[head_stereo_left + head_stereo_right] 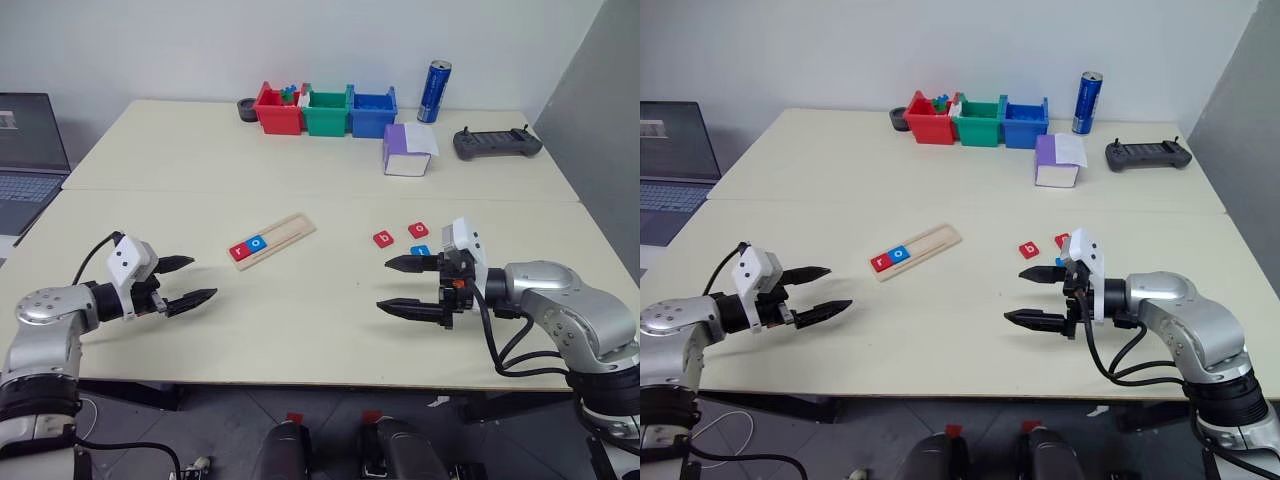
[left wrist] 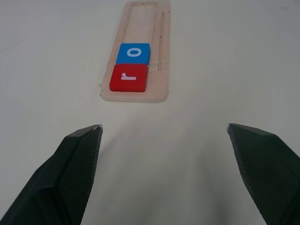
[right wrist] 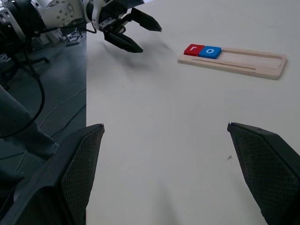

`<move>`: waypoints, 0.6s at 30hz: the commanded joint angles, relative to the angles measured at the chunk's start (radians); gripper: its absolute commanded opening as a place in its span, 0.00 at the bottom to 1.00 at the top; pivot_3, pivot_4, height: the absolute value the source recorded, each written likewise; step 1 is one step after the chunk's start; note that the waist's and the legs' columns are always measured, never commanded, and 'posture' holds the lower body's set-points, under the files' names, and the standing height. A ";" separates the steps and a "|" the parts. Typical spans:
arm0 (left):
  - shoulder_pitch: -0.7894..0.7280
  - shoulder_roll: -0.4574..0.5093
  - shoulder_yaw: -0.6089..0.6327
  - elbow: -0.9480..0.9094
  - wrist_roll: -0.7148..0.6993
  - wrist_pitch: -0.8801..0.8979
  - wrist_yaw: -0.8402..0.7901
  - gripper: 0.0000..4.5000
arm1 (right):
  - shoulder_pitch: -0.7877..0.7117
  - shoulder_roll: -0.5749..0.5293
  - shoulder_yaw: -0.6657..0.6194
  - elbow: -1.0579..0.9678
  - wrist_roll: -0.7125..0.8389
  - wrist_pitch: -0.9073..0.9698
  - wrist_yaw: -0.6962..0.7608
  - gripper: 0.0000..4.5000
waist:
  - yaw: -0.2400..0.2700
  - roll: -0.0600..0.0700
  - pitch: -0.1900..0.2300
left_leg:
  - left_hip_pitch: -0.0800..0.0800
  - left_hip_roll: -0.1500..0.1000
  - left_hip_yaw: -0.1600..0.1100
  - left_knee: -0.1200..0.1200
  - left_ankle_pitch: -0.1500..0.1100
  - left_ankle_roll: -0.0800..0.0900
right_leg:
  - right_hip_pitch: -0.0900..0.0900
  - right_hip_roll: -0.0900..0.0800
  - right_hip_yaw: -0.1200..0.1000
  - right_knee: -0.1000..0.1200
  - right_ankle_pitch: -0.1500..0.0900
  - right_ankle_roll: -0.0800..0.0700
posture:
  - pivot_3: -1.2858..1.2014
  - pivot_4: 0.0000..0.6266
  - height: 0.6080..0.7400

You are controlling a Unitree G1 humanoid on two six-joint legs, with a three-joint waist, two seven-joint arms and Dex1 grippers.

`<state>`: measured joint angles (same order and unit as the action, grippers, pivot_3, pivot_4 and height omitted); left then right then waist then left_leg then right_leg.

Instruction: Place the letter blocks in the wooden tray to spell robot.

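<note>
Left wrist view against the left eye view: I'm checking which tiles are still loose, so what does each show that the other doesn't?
Left wrist: the letters on the tiles read clearly, red r and blue o. Left eye: three loose tiles, two red and one blue, beside the open right gripper. Both: the wooden tray and the open left gripper.

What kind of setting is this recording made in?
Probably a robotics lab or test room: pale tables against a bare white wall, with a laptop at one side, a handheld controller by a drink can, and sorting bins laid out.
</note>
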<state>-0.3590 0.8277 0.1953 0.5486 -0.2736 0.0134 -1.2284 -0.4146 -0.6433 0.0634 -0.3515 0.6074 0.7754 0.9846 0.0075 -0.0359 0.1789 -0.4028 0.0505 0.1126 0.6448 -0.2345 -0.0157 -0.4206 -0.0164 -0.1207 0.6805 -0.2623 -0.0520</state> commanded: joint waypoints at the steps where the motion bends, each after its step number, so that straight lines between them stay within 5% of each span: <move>1: -0.083 -0.029 -0.050 0.098 0.045 -0.059 0.000 1.00 | -0.019 0.025 0.013 -0.047 0.024 0.006 -0.022 0.99 | 0.000 0.000 0.000 | 0.000 0.000 0.000 0.000 0.000 0.000 | 0.000 0.000 0.000 0.000 0.000 0.000 | 0.52 0.24 1.00; 18: -0.407 -0.131 -0.169 0.552 0.230 -0.309 0.069 1.00 | 0.026 0.051 0.026 -0.109 0.032 0.027 -0.086 0.99 | -0.007 -0.003 -0.001 | 0.000 0.000 -0.001 0.000 0.000 0.000 | 0.000 0.000 -0.001 0.001 0.000 0.000 | 0.52 0.24 1.00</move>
<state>-0.7385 0.7038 0.0378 1.0791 -0.0631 -0.2643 -1.1683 -0.3874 -0.5894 0.1088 -0.4196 0.6159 0.8028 0.9077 0.0007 -0.0386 0.1775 -0.4028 0.0500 0.1120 0.6452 -0.2344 -0.0157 -0.4205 -0.0164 -0.1213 0.6814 -0.2622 -0.0521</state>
